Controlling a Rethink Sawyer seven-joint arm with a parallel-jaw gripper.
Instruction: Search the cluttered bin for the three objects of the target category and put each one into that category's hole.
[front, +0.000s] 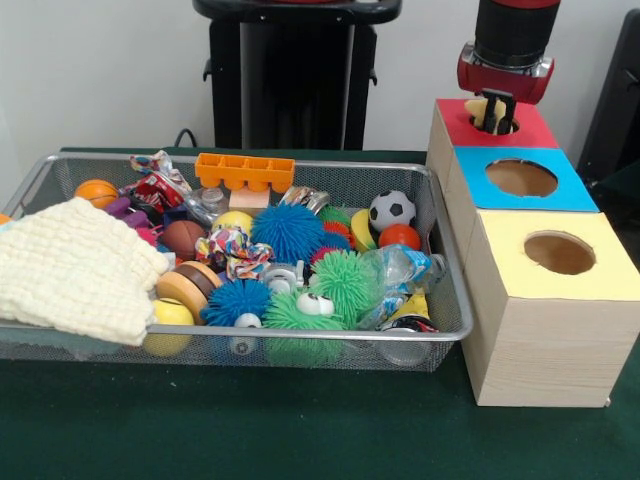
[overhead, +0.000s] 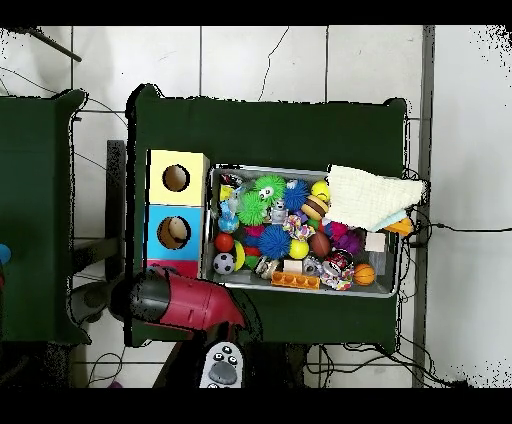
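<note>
While the tool (front: 497, 115) hangs over the red hole (front: 495, 123), a pale object (front: 483, 108) is gripped.
The bin (front: 447, 300) is seen left of the boxes (front: 545, 300).

From my console I see the bench (front: 250, 430) covered in dark green cloth. Two things rest directly on it — a wire mesh bin (front: 455, 300) (heaped with toys and a folded cream cloth) and, just beside the bin's end, a row of wooden boxes (front: 545, 340) with round holes in red, blue and yellow tops. In the overhead view the bench sits on a pale tiled floor (overhead: 280, 60) — cables trail across it.
</note>
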